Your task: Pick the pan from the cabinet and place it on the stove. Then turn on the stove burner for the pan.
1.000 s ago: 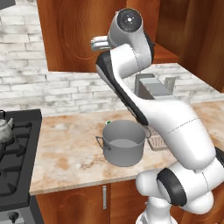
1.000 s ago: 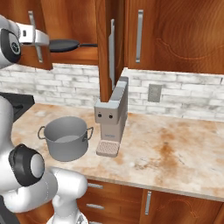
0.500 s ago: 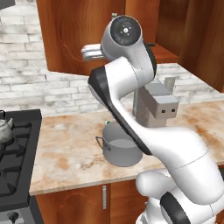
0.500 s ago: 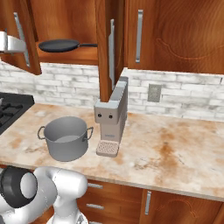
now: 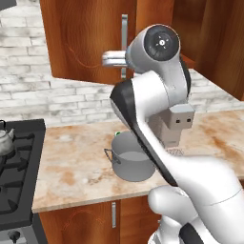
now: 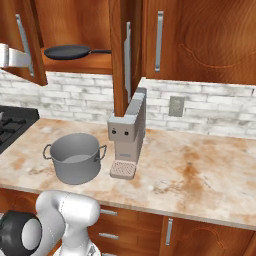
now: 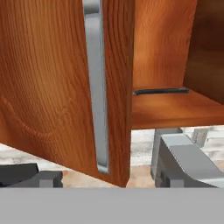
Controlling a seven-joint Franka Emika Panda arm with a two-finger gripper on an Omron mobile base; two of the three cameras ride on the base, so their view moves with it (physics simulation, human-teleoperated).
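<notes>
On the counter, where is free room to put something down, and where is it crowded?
Free: the counter right of the coffee machine, up to the brick wall; also the strip between the stove and the pot. Crowded: pot and coffee machine stand close together in the middle, and the kettle sits on the stove.

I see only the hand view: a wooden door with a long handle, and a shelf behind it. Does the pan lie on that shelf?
Observer: Yes. The right base view shows the pan flat on the shelf of the cabinet, with its handle toward the picture's right.
Operator: What stands below it?
Observer: A grey pot on the counter.
Operator: Is the stove free?
Observer: Not fully. A kettle sits on the stove.
</notes>
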